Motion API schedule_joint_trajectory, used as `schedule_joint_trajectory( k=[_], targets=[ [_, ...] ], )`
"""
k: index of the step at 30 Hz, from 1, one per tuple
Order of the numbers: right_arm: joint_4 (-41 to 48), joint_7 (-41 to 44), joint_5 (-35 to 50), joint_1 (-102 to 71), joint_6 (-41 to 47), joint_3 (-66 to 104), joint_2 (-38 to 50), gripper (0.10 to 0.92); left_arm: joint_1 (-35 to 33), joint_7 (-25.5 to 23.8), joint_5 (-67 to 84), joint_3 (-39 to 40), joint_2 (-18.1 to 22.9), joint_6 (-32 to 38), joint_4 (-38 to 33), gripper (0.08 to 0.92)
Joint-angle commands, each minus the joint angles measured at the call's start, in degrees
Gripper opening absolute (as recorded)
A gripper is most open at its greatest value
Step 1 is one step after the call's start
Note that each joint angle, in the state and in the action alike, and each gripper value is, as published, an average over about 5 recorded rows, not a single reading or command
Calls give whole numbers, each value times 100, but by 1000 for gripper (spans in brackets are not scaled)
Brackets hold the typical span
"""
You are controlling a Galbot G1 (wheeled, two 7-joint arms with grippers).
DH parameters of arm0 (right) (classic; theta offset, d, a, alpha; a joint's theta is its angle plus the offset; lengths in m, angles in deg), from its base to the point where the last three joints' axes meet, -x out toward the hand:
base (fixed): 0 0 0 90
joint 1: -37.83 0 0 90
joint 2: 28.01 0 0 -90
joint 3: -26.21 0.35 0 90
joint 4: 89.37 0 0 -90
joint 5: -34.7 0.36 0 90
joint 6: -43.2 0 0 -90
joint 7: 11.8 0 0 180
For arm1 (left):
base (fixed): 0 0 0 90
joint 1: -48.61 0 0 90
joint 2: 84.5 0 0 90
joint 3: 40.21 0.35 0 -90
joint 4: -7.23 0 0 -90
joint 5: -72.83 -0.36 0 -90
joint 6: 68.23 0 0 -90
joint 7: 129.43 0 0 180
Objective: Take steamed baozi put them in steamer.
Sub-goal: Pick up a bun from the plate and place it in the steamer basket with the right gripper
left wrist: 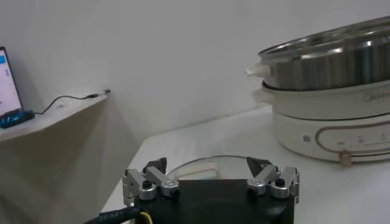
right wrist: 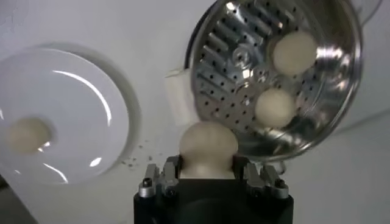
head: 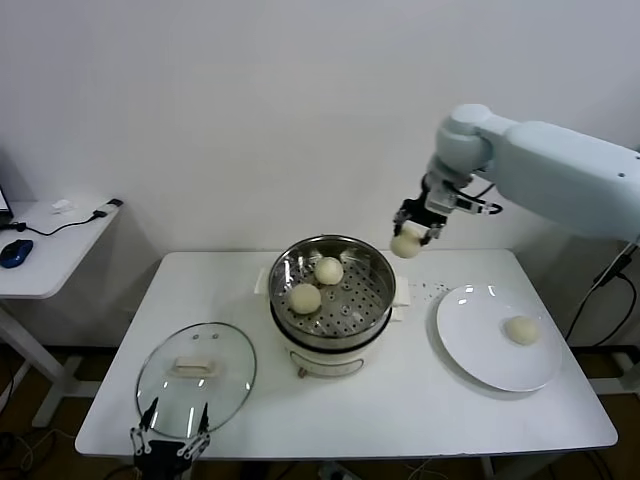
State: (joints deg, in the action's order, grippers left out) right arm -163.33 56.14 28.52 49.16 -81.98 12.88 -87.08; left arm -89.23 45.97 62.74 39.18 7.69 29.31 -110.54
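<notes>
Fingers of the right gripper (right wrist: 210,176) clamp a cream-white dough bun (head: 406,245), held in open air just beside the shiny steel steamer (head: 375,262) rim; left gripper (head: 171,437), fingers apart, waits at the tabletop's near edge.

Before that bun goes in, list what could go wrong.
1. The right gripper holds its baozi in the air beside the steamer's right rim, not yet over the basket. Released here, it would likely hit the rim or the table.
2. Two baozi already sit in the basket's left half; dropping onto them could dent them, so aim for the bare right side.
3. The last baozi lies alone on the smooth plate and may slide when gripped.
</notes>
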Motion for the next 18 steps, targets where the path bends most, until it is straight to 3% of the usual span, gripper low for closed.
schedule_joint_trajectory(
  k=[1, 18],
  targets=[
    [-421, -68, -370, -154, -579, -40, -975, 561, 29, -3, 5, 9, 52, 0, 47, 823],
    [-217, -5, -748, -1322, -508, -221, -1150, 563, 42, 10, 69, -14, 4, 37, 256, 823]
  ],
)
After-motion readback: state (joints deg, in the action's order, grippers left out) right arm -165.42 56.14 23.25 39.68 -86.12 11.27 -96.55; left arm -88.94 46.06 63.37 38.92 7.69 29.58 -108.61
